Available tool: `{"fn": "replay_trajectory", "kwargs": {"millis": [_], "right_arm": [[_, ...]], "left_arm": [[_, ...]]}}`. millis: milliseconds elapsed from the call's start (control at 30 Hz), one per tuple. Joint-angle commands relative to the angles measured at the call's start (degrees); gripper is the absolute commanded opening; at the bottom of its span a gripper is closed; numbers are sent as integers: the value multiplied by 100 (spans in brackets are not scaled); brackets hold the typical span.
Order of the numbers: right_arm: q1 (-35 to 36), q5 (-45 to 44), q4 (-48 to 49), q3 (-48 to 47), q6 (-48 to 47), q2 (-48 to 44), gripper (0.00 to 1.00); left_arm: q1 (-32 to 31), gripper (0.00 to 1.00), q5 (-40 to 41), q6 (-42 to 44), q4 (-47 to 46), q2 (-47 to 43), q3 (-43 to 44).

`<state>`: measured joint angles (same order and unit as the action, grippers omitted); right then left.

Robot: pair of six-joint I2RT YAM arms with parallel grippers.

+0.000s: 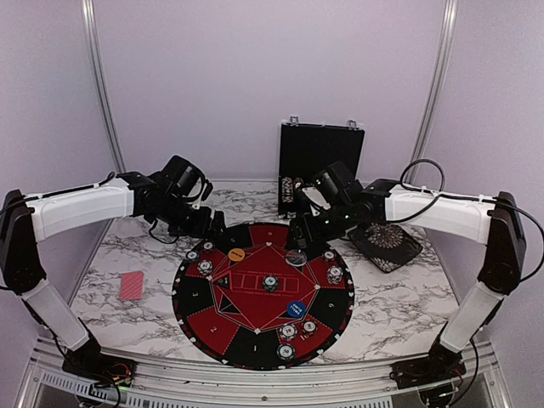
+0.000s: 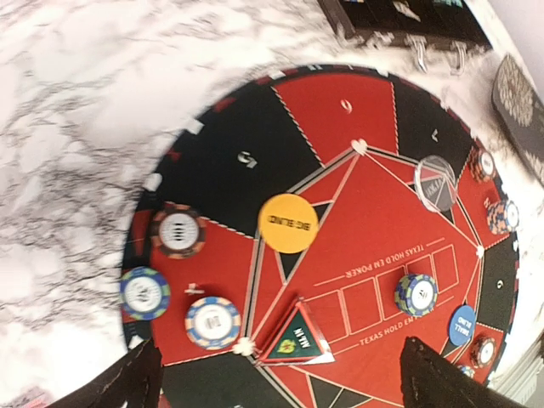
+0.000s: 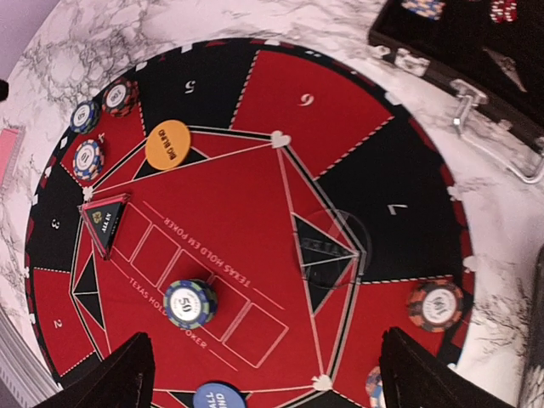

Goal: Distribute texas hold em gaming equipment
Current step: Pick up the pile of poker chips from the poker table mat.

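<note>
**Top view.** Round red-and-black mat (image 1: 197, 297) lay on the marble counter (image 1: 391, 297).
- Striped-edge poker chips sat in small groups by the mat's left, right and near rims. One centre chip (image 1: 269, 282) lay alone on the printed boxes.
- Orange button disc (image 1: 236, 254), clear button disc (image 1: 296, 257) and blue button disc (image 1: 296, 309) lay on the mat, apart from one another.
- One red-backed card (image 1: 132, 286) lay flat on the counter, well left of the mat.
- Left gripper (image 1: 206, 223) and right gripper (image 1: 304, 231) hung over the mat's far edge.

**Left wrist view.** Left jaws stood wide with nothing between them. Below them were a triangular marker (image 2: 296, 336) and three chips near the mat's rim.

**Right wrist view.** Right jaws stood wide and empty. The centre chip lay just ahead of them, with the clear disc faint beyond it.

**Handling, as judged.**
- Chips and discs: light, stiff, smooth-faced and lying flat. Best pinched across the rim from above.
- Clear disc: easily overlooked against the print.
- Card: thin, bendable and flush to the counter. Probably best taken at an edge.
</note>
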<state>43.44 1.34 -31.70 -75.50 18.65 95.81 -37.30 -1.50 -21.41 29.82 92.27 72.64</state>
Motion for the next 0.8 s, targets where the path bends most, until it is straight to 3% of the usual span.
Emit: {"fn": "replay_trajectory", "kwargs": {"millis": [0, 367, 767], "right_arm": [[422, -108, -561, -620, 231, 586, 88], [1203, -431, -1326, -1846, 460, 2055, 84], [1285, -517, -1543, -2068, 644, 2625, 76]], "left_arm": [[308, 99, -223, 81, -578, -674, -485], [925, 99, -638, 169, -950, -1346, -1295], [1039, 99, -868, 252, -938, -1431, -1341]]}}
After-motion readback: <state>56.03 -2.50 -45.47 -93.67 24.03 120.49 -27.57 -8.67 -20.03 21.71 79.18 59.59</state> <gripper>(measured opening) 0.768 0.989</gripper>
